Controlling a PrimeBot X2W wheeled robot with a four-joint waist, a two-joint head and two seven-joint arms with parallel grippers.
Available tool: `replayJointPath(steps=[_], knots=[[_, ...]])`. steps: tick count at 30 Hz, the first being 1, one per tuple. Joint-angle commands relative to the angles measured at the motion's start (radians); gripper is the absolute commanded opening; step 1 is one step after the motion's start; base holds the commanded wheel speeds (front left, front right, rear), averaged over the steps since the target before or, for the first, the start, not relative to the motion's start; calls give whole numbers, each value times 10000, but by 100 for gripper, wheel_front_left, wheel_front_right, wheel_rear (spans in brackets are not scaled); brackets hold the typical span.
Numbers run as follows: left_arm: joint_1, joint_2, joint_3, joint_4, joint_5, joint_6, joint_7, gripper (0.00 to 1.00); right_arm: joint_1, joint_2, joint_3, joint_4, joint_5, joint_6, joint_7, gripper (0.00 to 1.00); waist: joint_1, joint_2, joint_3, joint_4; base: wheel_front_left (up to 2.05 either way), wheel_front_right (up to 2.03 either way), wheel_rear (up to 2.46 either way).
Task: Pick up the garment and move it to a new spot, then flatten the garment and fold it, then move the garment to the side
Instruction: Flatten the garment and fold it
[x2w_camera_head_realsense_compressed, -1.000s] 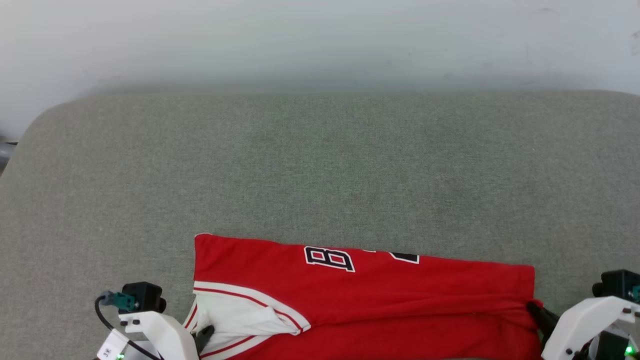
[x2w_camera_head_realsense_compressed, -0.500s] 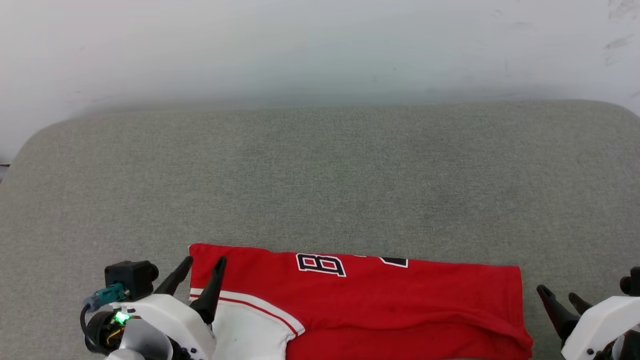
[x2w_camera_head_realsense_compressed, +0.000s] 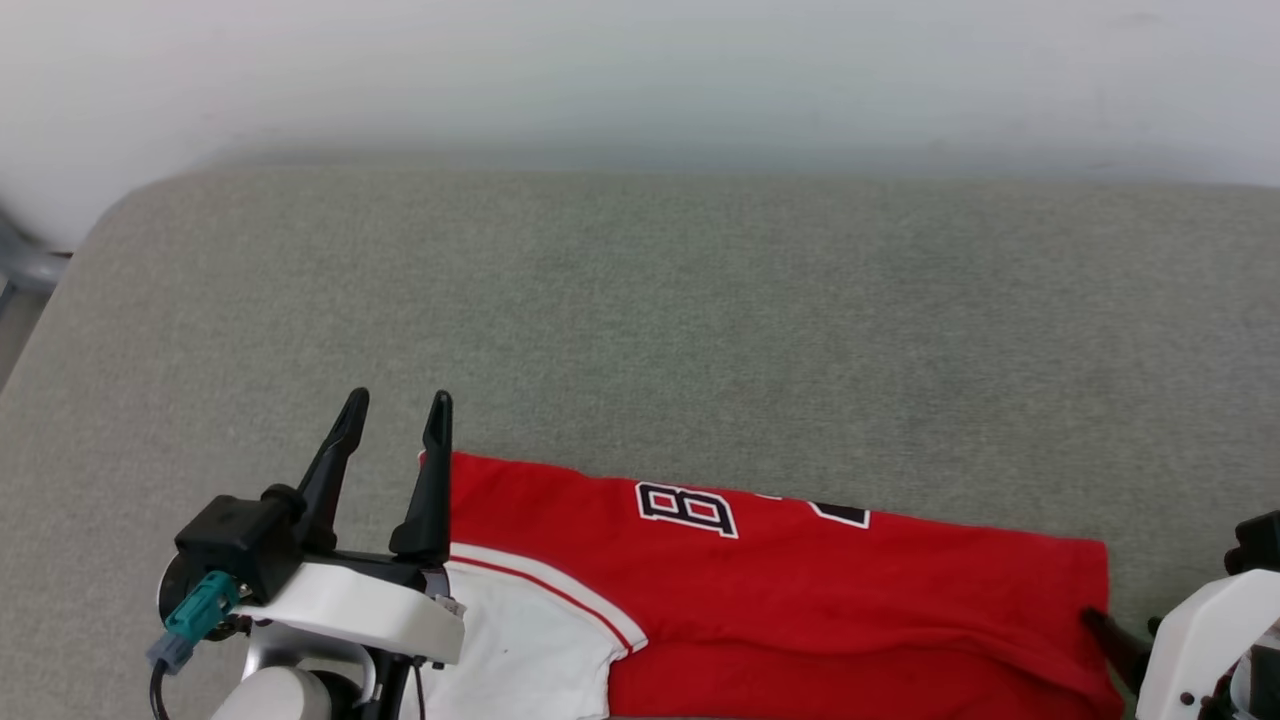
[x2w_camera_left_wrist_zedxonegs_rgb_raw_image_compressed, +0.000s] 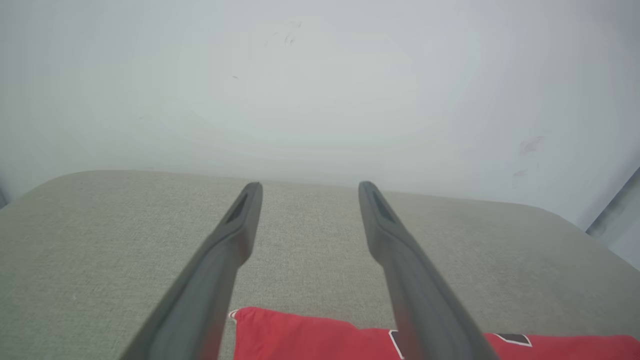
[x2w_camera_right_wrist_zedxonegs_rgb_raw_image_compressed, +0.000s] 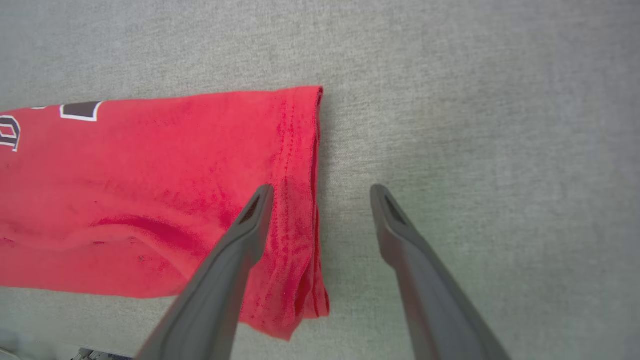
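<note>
The garment (x2w_camera_head_realsense_compressed: 820, 600), a red jersey with black white-outlined characters and a white sleeve with striped trim, lies folded into a long band at the near edge of the grey cushion (x2w_camera_head_realsense_compressed: 640, 320). My left gripper (x2w_camera_head_realsense_compressed: 395, 405) stands open and raised beside the garment's left end, fingers pointing away with nothing between them. In the left wrist view the left gripper (x2w_camera_left_wrist_zedxonegs_rgb_raw_image_compressed: 310, 187) hangs above the garment's corner (x2w_camera_left_wrist_zedxonegs_rgb_raw_image_compressed: 310, 335). My right gripper (x2w_camera_head_realsense_compressed: 1125, 625) is open at the garment's right end. In the right wrist view the right gripper (x2w_camera_right_wrist_zedxonegs_rgb_raw_image_compressed: 321, 190) straddles the hem of the garment (x2w_camera_right_wrist_zedxonegs_rgb_raw_image_compressed: 150, 190), one finger over the fabric, the other over the cushion.
The grey cushion (x2w_camera_right_wrist_zedxonegs_rgb_raw_image_compressed: 475, 125) stretches wide beyond the garment. A white wall (x2w_camera_head_realsense_compressed: 640, 70) rises along its far edge. The cushion's rounded left corner (x2w_camera_head_realsense_compressed: 130, 210) drops off, with a grey object (x2w_camera_head_realsense_compressed: 25, 265) beside it.
Both grippers went from shut on the garment's ends to open, letting it go. The left gripper rose and its fingers now point away. The head camera shifted.
</note>
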Motion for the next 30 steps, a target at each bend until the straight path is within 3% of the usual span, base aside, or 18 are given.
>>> replayJointPath(steps=[1, 10, 11, 12, 13, 24, 30], knots=[[-121, -62, -33, -183, 195, 62, -100, 100, -115, 103, -5, 118, -64, -8, 108, 100, 0, -1, 352, 312, 0, 0, 0], [-288, -274, -145, -418, 418, 13, -221, 100, -131, 303, 161, 1162, 22, -7, 324, 100, 0, -1, 915, 683, 0, 0, 0], [-325, -329, -157, -350, 470, -6, -234, 100, -119, 477, 302, 1332, 134, -2, 477, 40, 0, -1, 919, 698, 0, 0, 0], [-342, -359, -165, -306, 489, -32, -250, 100, -144, 523, 379, 1344, 171, 9, 462, 7, 0, -1, 902, 697, 0, 0, 0], [-348, -381, -165, -260, 522, -49, -270, 100, -156, 581, 408, 1358, 253, 9, 472, 0, 0, -1, 865, 680, 0, 0, 0], [105, -124, -315, 235, 901, 169, -201, 100, -654, 59, 303, 779, 379, -7, 53, 0, 0, -1, 96, 111, 0, 0, 0], [367, -169, -312, 451, 924, 325, -230, 100, -595, -178, -658, 648, 107, -10, 306, 0, 0, -1, -223, -227, 0, 0, 0]])
